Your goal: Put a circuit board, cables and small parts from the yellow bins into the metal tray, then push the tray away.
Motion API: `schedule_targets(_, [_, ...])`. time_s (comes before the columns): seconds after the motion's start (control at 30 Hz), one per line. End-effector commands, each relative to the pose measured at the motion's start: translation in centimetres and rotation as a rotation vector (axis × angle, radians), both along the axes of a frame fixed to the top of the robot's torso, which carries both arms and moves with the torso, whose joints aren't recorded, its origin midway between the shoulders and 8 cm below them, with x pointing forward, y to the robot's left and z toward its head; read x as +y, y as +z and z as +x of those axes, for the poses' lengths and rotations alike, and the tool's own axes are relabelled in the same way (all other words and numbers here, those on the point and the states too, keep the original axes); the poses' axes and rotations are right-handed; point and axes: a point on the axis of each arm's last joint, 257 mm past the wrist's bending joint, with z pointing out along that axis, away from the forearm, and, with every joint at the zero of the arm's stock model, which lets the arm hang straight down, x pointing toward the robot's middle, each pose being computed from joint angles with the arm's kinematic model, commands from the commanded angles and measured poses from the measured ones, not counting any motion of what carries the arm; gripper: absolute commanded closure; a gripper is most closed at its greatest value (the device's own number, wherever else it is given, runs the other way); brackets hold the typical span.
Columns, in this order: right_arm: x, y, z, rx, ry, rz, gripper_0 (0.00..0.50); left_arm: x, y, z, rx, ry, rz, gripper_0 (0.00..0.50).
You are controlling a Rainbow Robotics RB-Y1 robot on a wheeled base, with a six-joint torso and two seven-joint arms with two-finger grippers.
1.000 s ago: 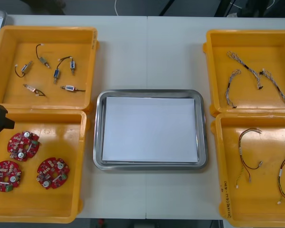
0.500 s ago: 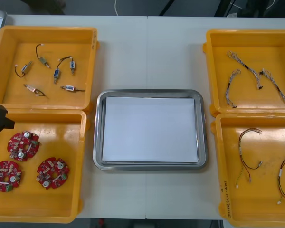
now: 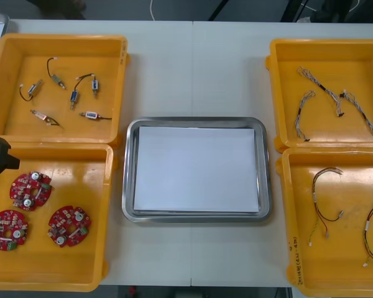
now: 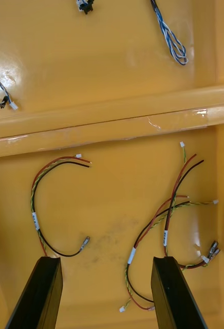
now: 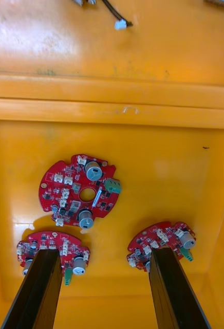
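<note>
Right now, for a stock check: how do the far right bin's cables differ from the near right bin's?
The far right bin holds twisted blue and white cables; the near right bin holds red and yellow cables with black strands. The blue and white ones are tightly twisted; the red and yellow ones curl in loose open arcs. Both bins are yellow; the open right gripper hangs over the near one.
</note>
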Motion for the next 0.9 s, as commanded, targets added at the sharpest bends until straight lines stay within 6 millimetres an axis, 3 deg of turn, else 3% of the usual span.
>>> schedule_targets(0.03, [-1.4,-0.5,-1.4,0.021,-0.04,-0.006,0.0,-0.6,-1.8,-0.6,0.053,0.1,-0.047,0.0])
schedule_targets(0.47, [-2.0,-2.9,-3.6,0.091,-0.048,-0.006,0.0,0.2,-1.9,-1.4,0.076,0.092,-0.013,0.0])
schedule_targets(0.9, [-2.9,-6.5,-7.7,0.217,-0.038,-0.031,0.0,0.2,-3.3,-3.3,0.032,0.072,-0.009,0.0])
